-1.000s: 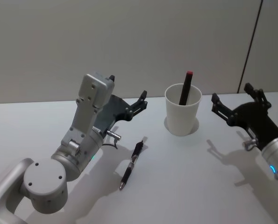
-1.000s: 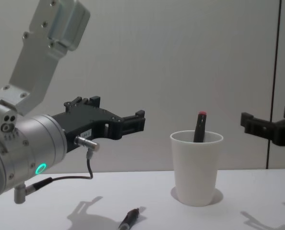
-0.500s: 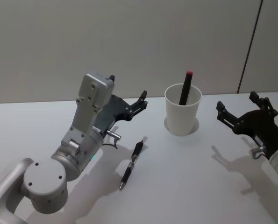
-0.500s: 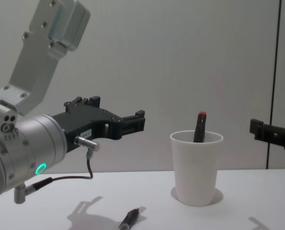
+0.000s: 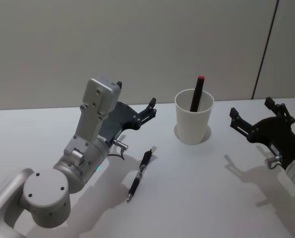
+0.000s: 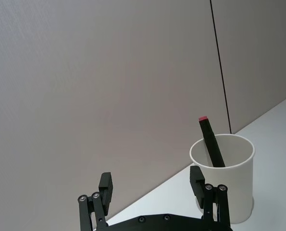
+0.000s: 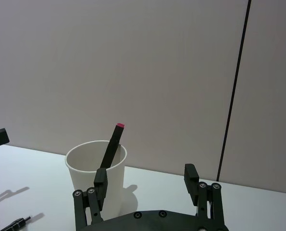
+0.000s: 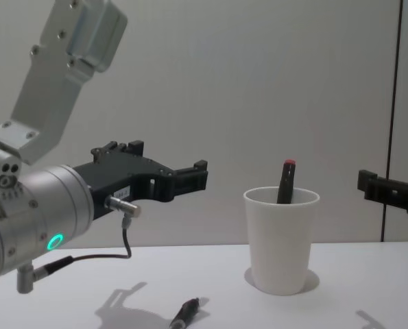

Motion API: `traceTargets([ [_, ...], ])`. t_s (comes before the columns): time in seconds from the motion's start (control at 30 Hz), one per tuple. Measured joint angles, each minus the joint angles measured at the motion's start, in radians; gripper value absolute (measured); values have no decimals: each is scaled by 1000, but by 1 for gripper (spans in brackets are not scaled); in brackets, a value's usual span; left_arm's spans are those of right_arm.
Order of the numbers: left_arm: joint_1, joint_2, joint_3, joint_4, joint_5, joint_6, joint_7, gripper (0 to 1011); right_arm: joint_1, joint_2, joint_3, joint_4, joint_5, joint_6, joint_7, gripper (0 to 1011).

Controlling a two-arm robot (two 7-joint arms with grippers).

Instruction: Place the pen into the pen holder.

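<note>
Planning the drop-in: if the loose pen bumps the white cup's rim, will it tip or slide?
Probably slides or tips easily: the pen holder looks like thin paper, likely light, narrower at base than rim. The red-tipped pen leaning inside likely adds little ballast. It stands free on the table, nothing bracing it.

- pen holder (image 5: 194,119): white paper, matt, smooth.
- pen (image 5: 140,174): glossy black plastic, metal tip.
- table (image 5: 197,198): smooth, white, matt.
- left arm (image 5: 95,111): satin silver-grey casing.

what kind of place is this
Probably a robot test room: bare white table, plain panelled wall, and the left gripper and right gripper near a cup and a pen.
</note>
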Motion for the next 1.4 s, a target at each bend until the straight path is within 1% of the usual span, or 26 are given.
traceTargets([
  [0.17,13,14,-6,-30,-26,38,-9,1001,0,0,0,0,0,0,0,1001],
  [0.37,50,52,-18,-99,-74,105,-9,1001,0,0,0,0,0,-1,1,1001],
  [0.4,62,63,-21,-118,-90,126,-4,1001,0,0,0,0,0,0,1,1001],
  [0.47,76,77,-25,-142,-104,145,3,1001,0,0,0,0,0,0,0,1001],
  [0.5,90,89,-28,-163,-120,165,13,1001,0,0,0,0,0,0,1,1001],
  [0.67,137,125,-35,-234,-168,222,50,1001,0,0,0,0,0,0,1,1001],
  [0.83,173,146,-37,-285,-199,264,79,1001,0,0,0,0,-1,0,1,1001],
  [1.1,222,159,-29,-343,-224,319,120,1001,0,0,0,0,-1,0,1,1001],
  [1.4,252,151,-16,-364,-225,354,147,1001,0,0,0,0,-1,0,1,1001],
])
